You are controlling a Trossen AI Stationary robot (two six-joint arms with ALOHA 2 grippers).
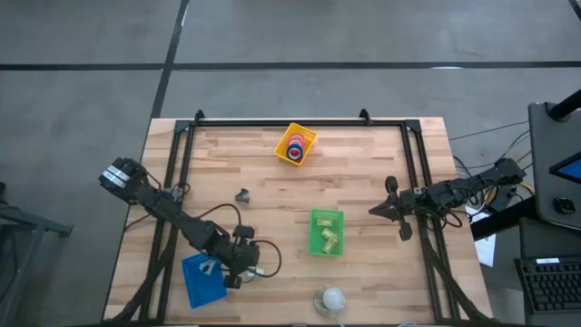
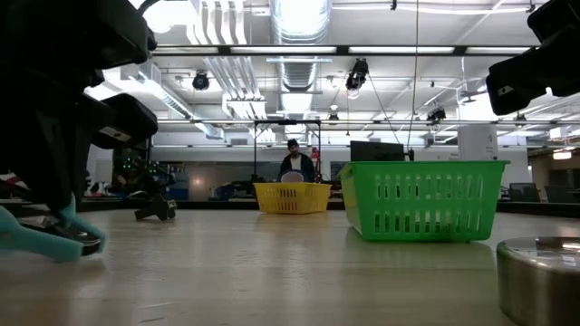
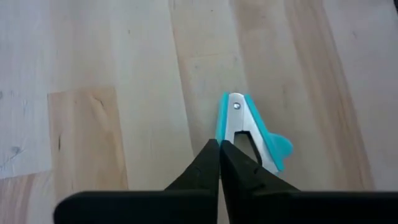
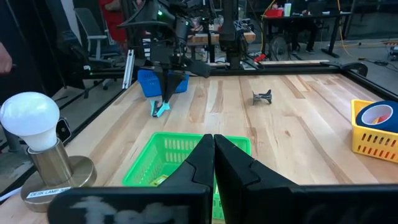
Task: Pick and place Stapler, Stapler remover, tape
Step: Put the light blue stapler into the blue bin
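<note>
Hovering lower left beside the blue bin (image 1: 201, 280), the left gripper (image 3: 220, 149) seemingly pinched the teal staple remover (image 3: 252, 132); the right gripper (image 4: 214, 147) waited closed.

lamp base (image 4: 53, 186), small label, text "DESK LAMP"

Landmark: middle bin (image 1: 327, 232) at table centre.
- Bin of tape rolls (image 1: 296, 145): behind it, at the far edge.
- Third bin (image 1: 201, 280): to its left, near edge.
- Lamp (image 1: 330, 299): in front of it.
- Small clip (image 1: 242, 194): left, behind.

Grey floor (image 1: 363, 36), ceiling ducts (image 2: 299, 18), a person (image 2: 295, 161) beyond.
</note>
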